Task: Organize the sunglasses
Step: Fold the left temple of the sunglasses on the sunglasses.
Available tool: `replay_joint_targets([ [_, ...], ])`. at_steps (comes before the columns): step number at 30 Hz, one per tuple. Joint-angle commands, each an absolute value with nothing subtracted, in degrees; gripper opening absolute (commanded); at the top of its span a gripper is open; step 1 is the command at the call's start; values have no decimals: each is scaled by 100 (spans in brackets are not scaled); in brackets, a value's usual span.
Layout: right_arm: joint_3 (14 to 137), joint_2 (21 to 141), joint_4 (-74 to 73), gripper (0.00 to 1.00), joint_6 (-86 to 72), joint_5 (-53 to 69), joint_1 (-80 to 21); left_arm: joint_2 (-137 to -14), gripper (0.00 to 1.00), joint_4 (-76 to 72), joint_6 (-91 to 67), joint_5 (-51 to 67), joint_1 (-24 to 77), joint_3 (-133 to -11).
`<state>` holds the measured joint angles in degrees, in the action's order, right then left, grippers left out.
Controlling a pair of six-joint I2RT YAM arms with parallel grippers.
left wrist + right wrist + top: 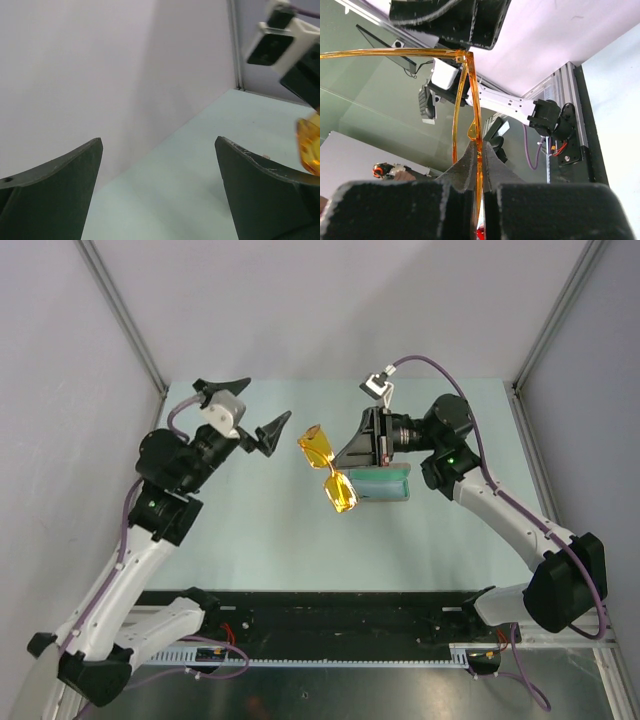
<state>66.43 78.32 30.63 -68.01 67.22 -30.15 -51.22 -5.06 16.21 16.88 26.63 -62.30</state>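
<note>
Your right jaws are pinched tight on the thin orange rim of the sunglasses (467,100), holding them up over the middle of the tabletop (250,540). Their yellow lenses point toward your left arm. Your left jaws are spread wide with nothing between them, near the glasses. A teal-lined case (382,486) sits just beside the lower lens.

The top camera hangs above and behind my bases, looking down from the near edge over the whole worktop (250,540). The camera on my left pincer (159,142) sits high, facing the far right corner. The one on my right pincer (480,147) (very close in) looks back over the near edge. All three catch the sunglasses (343,493).
</note>
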Motion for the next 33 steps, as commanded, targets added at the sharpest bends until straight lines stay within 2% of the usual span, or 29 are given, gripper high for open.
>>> replay_joint_targets([
  [1,6759,7769,2725,0,-6250,6530,-3050,-5422,100,-1081,178,703,2619,-6573],
  [5,6768,7796,2383,0,-5934,6329,-3050,-5423,100,-1458,-561,1002,2628,-6530],
  [14,6759,8103,1995,0,-5564,6029,-2944,-5212,100,-1476,-1106,1695,2619,-6504],
  [21,6759,8209,2057,0,-5520,6021,-2953,-5247,100,-1775,-1309,2986,2619,-6364],
  [33,6768,8147,2215,0,-5660,5994,-2971,-5520,100,-1934,-1354,3762,2760,-6048],
])
